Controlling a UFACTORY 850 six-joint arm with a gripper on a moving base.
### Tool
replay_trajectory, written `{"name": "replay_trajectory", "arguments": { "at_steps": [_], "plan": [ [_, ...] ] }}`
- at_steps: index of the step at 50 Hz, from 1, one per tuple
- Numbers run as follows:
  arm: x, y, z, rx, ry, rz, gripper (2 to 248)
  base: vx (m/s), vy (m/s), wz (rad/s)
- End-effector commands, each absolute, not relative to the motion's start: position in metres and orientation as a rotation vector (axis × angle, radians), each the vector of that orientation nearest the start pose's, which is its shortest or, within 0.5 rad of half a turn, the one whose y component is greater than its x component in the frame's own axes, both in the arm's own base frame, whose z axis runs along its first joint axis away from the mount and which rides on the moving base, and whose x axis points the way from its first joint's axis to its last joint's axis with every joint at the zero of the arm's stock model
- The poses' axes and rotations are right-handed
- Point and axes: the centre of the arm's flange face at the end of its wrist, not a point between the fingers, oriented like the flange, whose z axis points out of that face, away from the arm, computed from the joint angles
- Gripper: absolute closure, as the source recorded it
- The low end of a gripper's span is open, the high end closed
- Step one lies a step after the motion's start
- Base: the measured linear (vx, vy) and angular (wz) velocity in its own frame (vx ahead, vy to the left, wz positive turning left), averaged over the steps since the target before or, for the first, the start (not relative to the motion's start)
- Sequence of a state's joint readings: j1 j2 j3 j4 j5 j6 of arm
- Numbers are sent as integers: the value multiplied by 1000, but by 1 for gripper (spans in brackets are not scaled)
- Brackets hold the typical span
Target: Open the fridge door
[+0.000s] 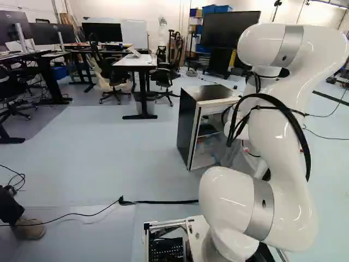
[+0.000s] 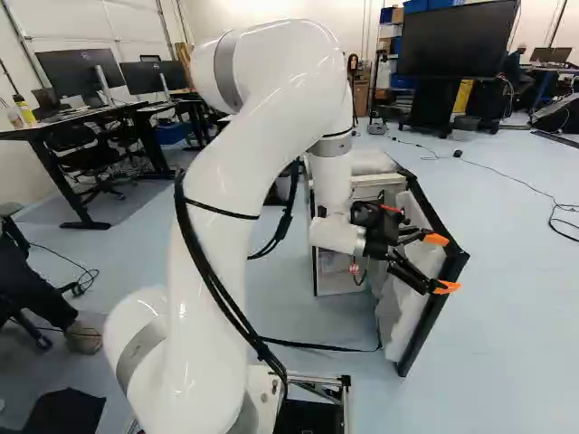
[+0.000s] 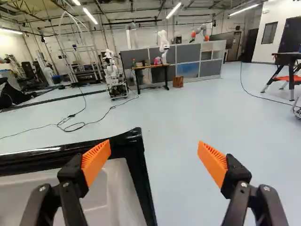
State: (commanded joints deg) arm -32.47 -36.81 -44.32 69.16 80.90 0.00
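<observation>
While the fridge [image 1: 186, 128] stands ajar, one door [image 2: 398, 303], swung well out from it. One hand [image 3: 154, 159], wide, holding nothing, near the door's free upper corner; contact cannot be told. Advised: a slow outward push on the inner face, following the hinge arc. Surface: smooth pale floor [image 2: 516, 316] under the fridge. Room: desk [image 1: 131, 61], chairs beyond the fridge.

arm [image 2: 208, 226]: glossy smooth white shell, brushed-metal-look joint bands [image 1: 262, 210] | fridge door [image 3: 134, 141]: shiny black frame, smooth white plastic liner [image 3: 124, 197] | fridge cabinet [image 1: 187, 120]: glossy black side | claw [image 2: 441, 263]: matt black links, ribbed rubbery-looking orange pads [image 3: 96, 160] | floor [image 3: 178, 141]: smooth, soft sheen
</observation>
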Motion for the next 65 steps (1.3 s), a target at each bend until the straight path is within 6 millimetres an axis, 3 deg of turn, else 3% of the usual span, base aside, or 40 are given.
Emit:
{"name": "replay_trajectory", "arguments": {
  "at_steps": [47, 65],
  "plan": [
    [382, -423, 255, 875, -1535, 1131, 3, 0, 0, 0],
    [383, -423, 255, 876, -1534, 1133, 3, 0, 0, 0]
  ]
}}
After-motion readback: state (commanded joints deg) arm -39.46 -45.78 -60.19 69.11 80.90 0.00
